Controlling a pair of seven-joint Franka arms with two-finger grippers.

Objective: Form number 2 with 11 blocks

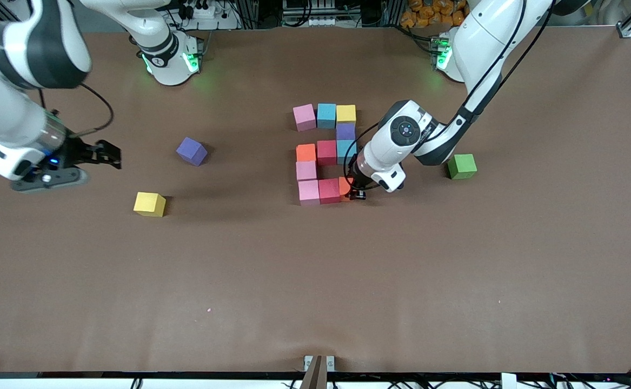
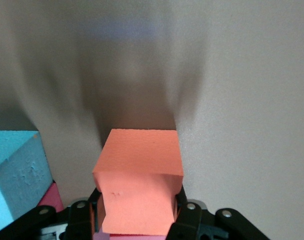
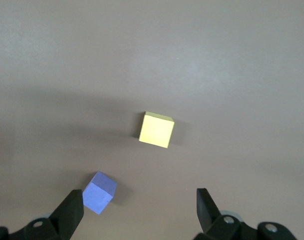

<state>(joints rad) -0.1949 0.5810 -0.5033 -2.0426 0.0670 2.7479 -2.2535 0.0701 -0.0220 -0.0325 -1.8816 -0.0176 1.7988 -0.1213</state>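
1. The left hand (image 1: pixel 356 195) is down at the nearest row of the blocky number 2 (image 1: pixel 326 154), built of small matte foam cubes on the brown bench (image 1: pixel 315 281). Its fingers (image 2: pixel 184 220) are opening around an orange foam cube (image 2: pixel 139 182).
2. That orange cube (image 1: pixel 345 186) sits at the end of the nearest row toward the left arm's end of the bench, beside a red foam cube (image 1: pixel 329 190). Whether it rests fully on the bench is hard to tell, since the hand covers part of it.
3. Farther from the front camera, the digit runs through a pink cube (image 1: pixel 306 170), then a middle row of orange (image 1: pixel 306 152), red (image 1: pixel 326 152) and cyan-blue (image 1: pixel 346 150) cubes, a purple cube (image 1: pixel 345 131), and a top row of pink (image 1: pixel 304 116), cyan-blue (image 1: pixel 326 115) and yellow (image 1: pixel 346 113) cubes.
4. The right hand (image 1: pixel 107 154) moves through the air with its jaws spread wide and empty, over the bench at the right arm's end.
5. A loose purple foam cube (image 1: pixel 191 151) and a loose yellow foam cube (image 1: pixel 150 204) lie near it, apart from each other.
6. A green foam cube (image 1: pixel 462 166) stands alone toward the left arm's end, well apart from the digit.
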